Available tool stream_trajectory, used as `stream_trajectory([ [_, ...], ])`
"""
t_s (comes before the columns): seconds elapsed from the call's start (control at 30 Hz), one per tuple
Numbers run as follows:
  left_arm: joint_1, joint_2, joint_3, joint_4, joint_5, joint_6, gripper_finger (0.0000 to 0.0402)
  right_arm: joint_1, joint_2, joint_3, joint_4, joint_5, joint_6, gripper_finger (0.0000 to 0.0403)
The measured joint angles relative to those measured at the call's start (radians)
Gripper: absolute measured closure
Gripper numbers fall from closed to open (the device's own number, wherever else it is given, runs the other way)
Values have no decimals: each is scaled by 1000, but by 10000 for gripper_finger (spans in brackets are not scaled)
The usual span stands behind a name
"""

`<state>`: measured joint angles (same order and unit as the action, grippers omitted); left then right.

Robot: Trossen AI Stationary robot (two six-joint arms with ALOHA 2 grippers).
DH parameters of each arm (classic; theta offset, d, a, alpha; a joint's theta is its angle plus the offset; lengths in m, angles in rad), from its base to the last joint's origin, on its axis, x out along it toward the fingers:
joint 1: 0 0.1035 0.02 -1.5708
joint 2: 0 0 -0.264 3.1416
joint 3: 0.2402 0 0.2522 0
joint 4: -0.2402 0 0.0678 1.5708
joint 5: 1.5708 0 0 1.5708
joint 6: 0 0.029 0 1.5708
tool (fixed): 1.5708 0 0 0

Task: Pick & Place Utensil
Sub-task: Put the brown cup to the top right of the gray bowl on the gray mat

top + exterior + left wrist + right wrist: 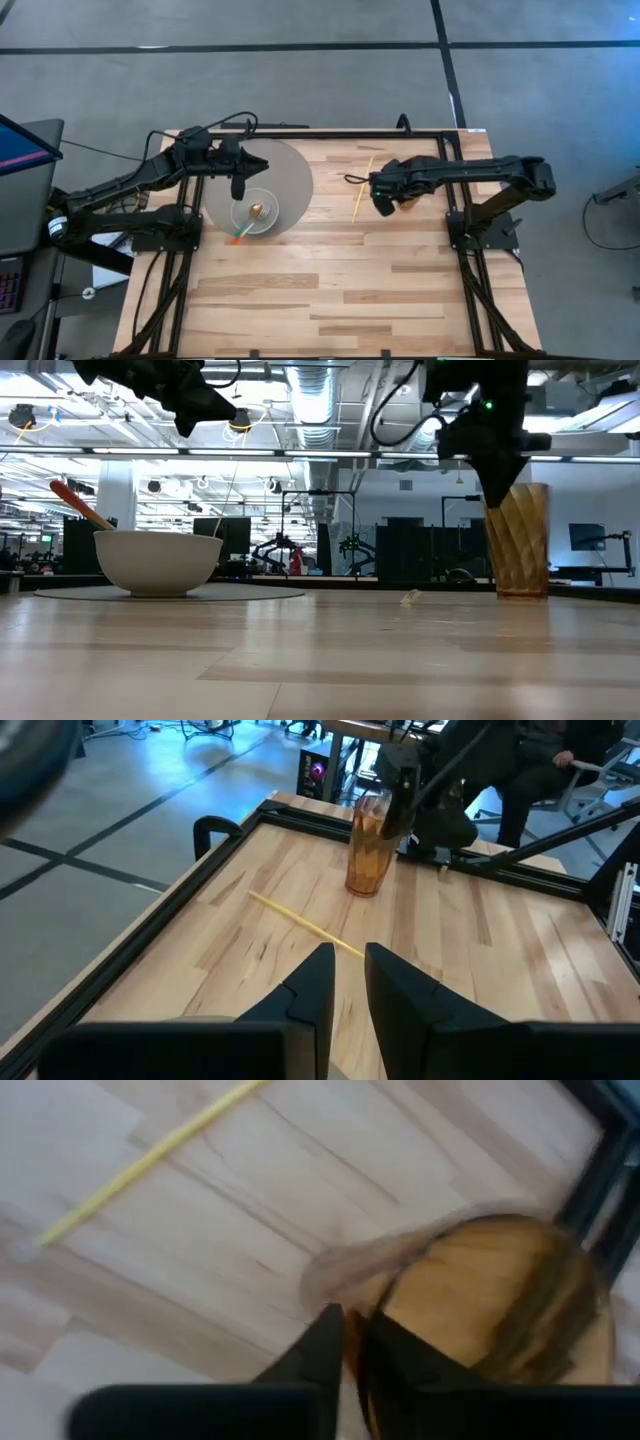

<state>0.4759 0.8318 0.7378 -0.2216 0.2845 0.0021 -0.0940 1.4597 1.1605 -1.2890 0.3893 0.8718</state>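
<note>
A thin yellow stick (pixel 362 187) lies flat on the wooden table; it also shows in the left wrist view (pixel 300 925) and the right wrist view (pixel 150 1155). An amber ribbed cup (pixel 408 195) stands upright to its right (pixel 522 540). A white bowl (pixel 262 215) on a grey round mat (pixel 290 175) holds an orange-handled utensil (pixel 75 502) leaning on its rim. My left gripper (pixel 238 190) hovers above the bowl, part open and empty (pixel 348 975). My right gripper (pixel 383 208) is closing on the cup's wall, a finger on each side of its rim (pixel 503 500). My right gripper points down close against the cup's rim (pixel 340 1285) on the cup's left, near side. The right wrist view is blurred here, so I cannot tell whether the fingers touch the cup. My left gripper touches nothing.
A black frame rail (pixel 230 820) runs round the table's far edge. A person sits beyond the table's right side (pixel 540 760). A monitor (pixel 20 160) stands off the left edge. Bare wood lies across the table's near half (pixel 320 290).
</note>
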Motion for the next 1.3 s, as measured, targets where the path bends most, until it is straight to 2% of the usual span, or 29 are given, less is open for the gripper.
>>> stream_trajectory([
  [0.07, 0, 0, 0, 0, 0, 1, 341, 0, 0, 18, 2, 7, -29, 392],
  [0.17, 0, 0, 0, 5, 0, 1, 341, 0, 1, 63, 13, 12, -35, 387],
  [0.27, 0, 0, 0, 15, 0, 1, 341, 5, 1, 128, 73, 11, -120, 394],
  [0.37, 0, 0, 0, 33, 0, 1, 341, 17, 1, 187, 267, 4, -263, 396],
  [0.5, 0, -2, 0, 56, 0, 1, 341, 20, 7, 211, 609, -14, -459, 393],
  [0.6, 0, -23, 0, 63, 0, 1, 341, 0, 46, 210, 804, -135, -608, 398],
  [0.7, -3, -59, -1, 64, 0, 2, 341, -24, 125, 228, 935, -237, -676, 398],
  [0.83, -14, -117, -1, 61, 1, 25, 341, -57, 275, 335, 894, -245, -759, 398],
  [0.93, -27, -151, -1, 63, 9, 25, 341, -85, 399, 476, 833, -245, -826, 399],
  [1.17, -42, -172, -1, 49, 15, 25, 341, -157, 673, 885, 524, -261, -889, 398],
  [1.3, -45, -167, -1, 38, 15, 26, 341, -183, 799, 1040, 399, -289, -890, 397],
])
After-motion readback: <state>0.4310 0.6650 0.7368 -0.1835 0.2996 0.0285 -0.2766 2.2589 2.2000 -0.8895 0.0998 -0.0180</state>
